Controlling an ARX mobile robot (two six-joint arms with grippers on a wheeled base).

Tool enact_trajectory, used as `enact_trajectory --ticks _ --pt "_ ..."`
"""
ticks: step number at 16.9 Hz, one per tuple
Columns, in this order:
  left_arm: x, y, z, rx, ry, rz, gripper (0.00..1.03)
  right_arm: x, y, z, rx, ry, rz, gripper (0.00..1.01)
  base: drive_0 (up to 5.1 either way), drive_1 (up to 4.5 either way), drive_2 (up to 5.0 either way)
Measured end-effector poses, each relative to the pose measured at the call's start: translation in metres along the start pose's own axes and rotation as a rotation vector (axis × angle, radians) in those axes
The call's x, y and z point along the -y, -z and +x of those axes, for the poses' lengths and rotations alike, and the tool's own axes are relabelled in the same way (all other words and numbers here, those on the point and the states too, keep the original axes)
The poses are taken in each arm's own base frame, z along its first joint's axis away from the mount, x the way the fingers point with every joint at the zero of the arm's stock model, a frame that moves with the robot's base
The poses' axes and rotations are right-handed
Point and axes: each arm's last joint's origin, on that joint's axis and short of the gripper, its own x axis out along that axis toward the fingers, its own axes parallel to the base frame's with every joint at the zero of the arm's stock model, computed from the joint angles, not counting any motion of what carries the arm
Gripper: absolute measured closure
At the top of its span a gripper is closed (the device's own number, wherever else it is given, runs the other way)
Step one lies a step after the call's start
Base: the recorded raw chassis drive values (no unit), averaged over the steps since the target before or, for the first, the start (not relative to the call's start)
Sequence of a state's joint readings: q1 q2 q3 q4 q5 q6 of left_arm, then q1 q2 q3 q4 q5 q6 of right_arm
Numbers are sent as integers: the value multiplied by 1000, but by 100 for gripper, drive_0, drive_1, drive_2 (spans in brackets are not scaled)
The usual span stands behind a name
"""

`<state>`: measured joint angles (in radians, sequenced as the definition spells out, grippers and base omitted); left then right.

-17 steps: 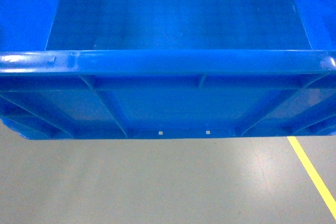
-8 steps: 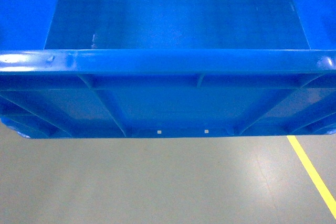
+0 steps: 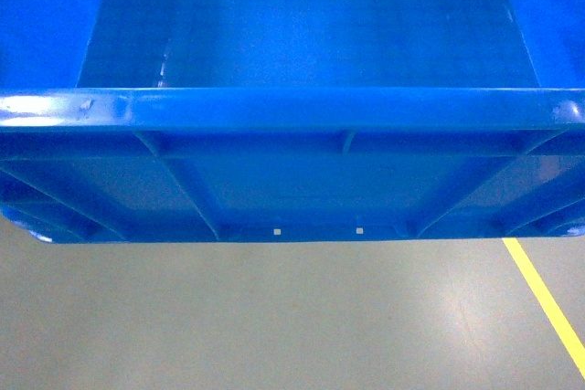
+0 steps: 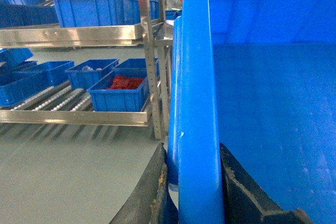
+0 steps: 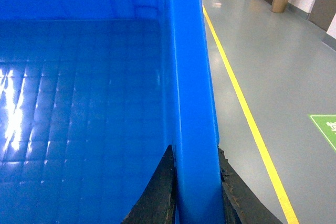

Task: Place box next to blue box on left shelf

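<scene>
The bright-blue ribbed box (image 3: 292, 162) is held level above the floor, empty. The roller-tracked left shelf (image 4: 58, 100) is seen well apart, apparently carrying smaller blue boxes.

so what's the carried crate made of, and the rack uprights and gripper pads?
Box: looks like glossy moulded plastic, with ribbed walls, a rolled rim and glare on the floor.
Rack uprights: bare silvery metal, probably steel, perforated.
Left gripper and right gripper pads: dark, matte, frayed edges; possibly rubber or foam.
</scene>
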<state>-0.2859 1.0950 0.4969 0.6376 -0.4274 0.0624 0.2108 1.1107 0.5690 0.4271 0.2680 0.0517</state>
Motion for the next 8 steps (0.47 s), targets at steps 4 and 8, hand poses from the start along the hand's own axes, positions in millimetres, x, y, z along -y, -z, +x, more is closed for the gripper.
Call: enact_trajectory --ticks 4,8 --pt "0 0 0 1 0 0 85 0 0 0 -3 0 -1 90 -4 426 -435" --pt "0 0 0 -1 0 0 85 0 0 0 -1 0 -1 90 -5 426 -436"
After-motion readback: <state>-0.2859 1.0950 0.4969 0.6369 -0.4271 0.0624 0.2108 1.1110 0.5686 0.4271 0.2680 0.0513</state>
